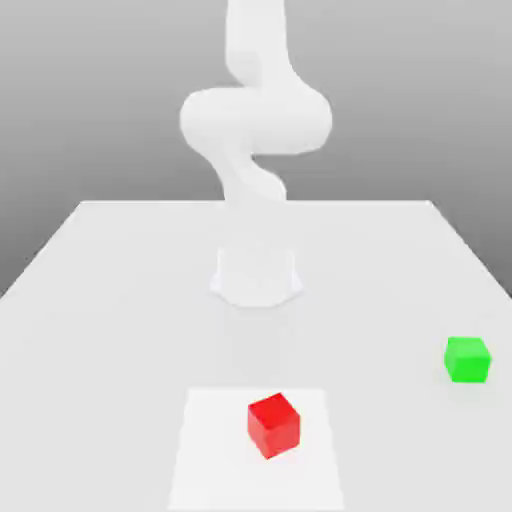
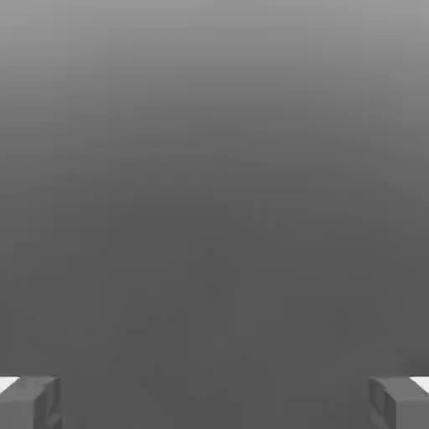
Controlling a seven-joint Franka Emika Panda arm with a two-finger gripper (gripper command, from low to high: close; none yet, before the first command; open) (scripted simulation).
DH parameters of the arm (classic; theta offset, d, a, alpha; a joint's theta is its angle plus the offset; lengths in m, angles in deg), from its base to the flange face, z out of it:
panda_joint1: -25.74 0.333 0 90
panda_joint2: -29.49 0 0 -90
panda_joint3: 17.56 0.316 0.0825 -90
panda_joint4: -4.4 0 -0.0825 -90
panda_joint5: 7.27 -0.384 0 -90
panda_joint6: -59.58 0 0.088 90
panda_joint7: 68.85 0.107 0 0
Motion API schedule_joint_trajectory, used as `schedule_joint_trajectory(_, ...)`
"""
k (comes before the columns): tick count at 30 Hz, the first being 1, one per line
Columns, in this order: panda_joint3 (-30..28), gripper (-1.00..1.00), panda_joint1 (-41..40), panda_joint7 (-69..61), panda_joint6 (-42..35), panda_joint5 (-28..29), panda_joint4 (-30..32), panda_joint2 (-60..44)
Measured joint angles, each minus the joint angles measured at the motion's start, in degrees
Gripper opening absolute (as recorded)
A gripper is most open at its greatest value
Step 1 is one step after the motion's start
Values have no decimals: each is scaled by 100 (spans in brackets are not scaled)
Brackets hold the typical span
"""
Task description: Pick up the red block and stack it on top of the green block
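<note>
Arm (image 1: 255, 120) – plain white, smooth rounded segs; fingertips (image 2: 29, 402) grey, blocky.

We saw the red block (image 1: 273, 424) as a plain cube with a matt, even finish, its faces smooth and free of texture or shine. The green block (image 1: 467, 359) looked the same: flat colour, matt and smooth. The counter (image 1: 120, 300) was a pale, uniform white surface, smooth and without gloss, and a slightly brighter white patch (image 1: 210, 450) on it under the red block looked equally matt. The arm (image 1: 255, 120) appeared as smooth white casing with a soft, dull finish. In the hand view, the end effector (image 2: 214, 402) fingertips (image 2: 29, 402) looked grey, matt and hard-edged.
</note>
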Motion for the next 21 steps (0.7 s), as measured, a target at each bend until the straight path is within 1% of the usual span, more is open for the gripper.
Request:
schedule_joint_trajectory(11, -221, 0, 357, -1199, 1317, 129, 1206, -2341)
schedule_joint_trajectory(19, -269, 0, 531, -2234, 2255, -35, 2065, -4003)
schedule_joint_trajectory(21, -236, 0, 525, -2403, 2541, -97, 2154, -4419)
